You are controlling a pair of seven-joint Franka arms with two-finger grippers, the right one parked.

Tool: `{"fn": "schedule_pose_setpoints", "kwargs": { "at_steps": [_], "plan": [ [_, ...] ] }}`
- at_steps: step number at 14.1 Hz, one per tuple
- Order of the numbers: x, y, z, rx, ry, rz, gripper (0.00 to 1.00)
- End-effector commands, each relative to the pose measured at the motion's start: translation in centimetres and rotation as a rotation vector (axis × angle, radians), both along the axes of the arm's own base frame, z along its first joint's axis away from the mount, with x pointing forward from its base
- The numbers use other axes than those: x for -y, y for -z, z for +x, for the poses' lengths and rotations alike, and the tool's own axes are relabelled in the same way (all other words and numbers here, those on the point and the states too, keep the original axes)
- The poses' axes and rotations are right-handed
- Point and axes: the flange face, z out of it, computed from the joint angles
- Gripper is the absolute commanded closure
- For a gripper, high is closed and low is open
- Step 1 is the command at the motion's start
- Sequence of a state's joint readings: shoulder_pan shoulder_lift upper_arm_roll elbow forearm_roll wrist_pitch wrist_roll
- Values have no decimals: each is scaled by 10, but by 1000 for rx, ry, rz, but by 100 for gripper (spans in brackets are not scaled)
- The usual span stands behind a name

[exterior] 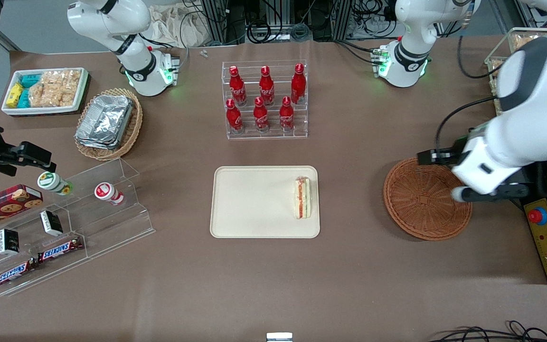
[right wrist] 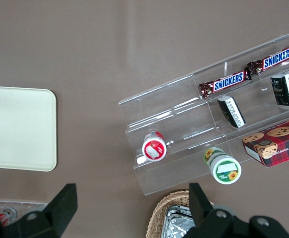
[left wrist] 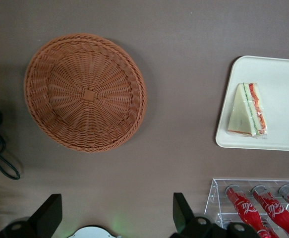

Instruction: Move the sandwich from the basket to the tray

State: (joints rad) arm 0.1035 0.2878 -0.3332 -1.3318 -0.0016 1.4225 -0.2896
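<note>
Front view: the arm covers part of the basket (exterior: 420, 204) rim, and the pincer (exterior: 437, 156) fingers can be made out there. Wrist view: pincer (left wrist: 115, 214) fingertips and tray (left wrist: 283, 69) are cut off by the frame edge. Bottle rack (left wrist: 263, 206) is clipped too.

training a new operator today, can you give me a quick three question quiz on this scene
1. True or false: the triangular white-bread sandwich lies in the round reddish-brown wicker basket.
2. Multiple choice: the left arm's hand is (a) shut on the sandwich, (b) open and holding nothing, above the table beside the basket, (c) resting on the tray.
3. Short answer: where on the flat cream-beige plastic tray does the sandwich lie?

Key
1. False. It lies on the tray, and the basket holds nothing.
2. b
3. Near the tray's end that faces the basket, toward the working arm's end of the table.
</note>
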Motion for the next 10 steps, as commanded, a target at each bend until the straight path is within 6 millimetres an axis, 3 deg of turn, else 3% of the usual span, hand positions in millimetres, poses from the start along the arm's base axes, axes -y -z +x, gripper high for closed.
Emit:
{"fn": "schedule_pose_setpoints", "kwargs": {
  "at_steps": [1, 4, 8, 10],
  "plan": [
    [-11, -19, -31, 16, 24, 17, 0],
    [-36, -36, -47, 53, -20, 24, 0],
    [-40, -42, -78, 95, -30, 22, 0],
    [-40, -41, -82, 107, -28, 31, 0]
  ]
}}
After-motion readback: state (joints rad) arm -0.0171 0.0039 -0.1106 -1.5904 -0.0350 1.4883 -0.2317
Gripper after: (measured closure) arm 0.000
